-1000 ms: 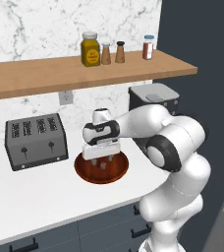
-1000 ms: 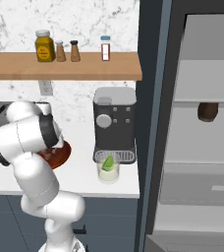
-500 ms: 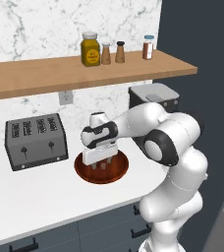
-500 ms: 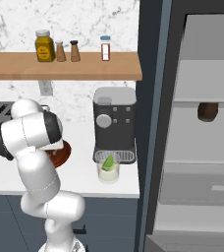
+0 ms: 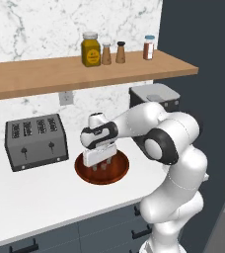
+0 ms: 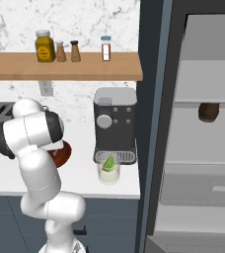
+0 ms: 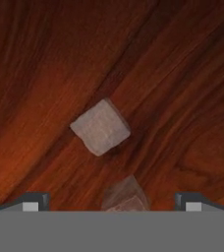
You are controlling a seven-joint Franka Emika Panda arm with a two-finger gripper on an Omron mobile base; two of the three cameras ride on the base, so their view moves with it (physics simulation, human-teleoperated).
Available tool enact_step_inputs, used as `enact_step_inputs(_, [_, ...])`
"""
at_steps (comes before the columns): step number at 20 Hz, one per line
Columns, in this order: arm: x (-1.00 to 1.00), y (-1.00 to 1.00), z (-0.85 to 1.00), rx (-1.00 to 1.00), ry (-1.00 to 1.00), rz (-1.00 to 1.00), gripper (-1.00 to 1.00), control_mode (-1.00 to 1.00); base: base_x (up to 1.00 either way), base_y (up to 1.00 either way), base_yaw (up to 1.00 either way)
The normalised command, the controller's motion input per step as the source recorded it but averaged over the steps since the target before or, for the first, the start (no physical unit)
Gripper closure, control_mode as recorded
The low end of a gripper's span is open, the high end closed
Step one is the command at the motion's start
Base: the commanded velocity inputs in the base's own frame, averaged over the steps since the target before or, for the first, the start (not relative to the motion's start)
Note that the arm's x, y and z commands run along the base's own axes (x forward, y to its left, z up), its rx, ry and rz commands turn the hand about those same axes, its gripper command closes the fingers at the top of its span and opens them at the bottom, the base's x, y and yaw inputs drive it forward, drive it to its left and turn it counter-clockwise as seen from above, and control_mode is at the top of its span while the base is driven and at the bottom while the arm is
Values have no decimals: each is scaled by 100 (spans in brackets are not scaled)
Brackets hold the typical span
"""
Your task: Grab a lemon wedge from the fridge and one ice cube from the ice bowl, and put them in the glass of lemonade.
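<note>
My gripper hangs open just above the inside of the reddish-brown wooden ice bowl, pointing straight down. In the hand view the gripper has its tips wide apart over the wood. One pale ice cube lies ahead of the tips, and another ice cube lies between them at the bottom edge, untouched. The glass of lemonade stands in front of the coffee machine, with a yellow-green lemon wedge in it. At the right the fridge stands open, showing pale shelves.
A grey toaster stands just left of the bowl. The black-and-grey coffee machine is against the wall beside the fridge. A wooden shelf with a jar and shakers runs overhead. A brown item sits on a fridge shelf.
The hand has sunk a little lower into the bowl and the elbow has swung slightly. The jaws stay open and nothing was picked up.
</note>
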Motion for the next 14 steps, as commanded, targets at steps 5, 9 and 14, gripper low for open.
enact_step_inputs(5, [0,0,0,0,0,3,-100,-100,0,0,0])
enact_step_inputs(9, [0,0,0,0,0,3,-100,-100,0,0,0])
enact_step_inputs(14, [-11,0,-11,0,-5,0,-100,-100,0,0,0])
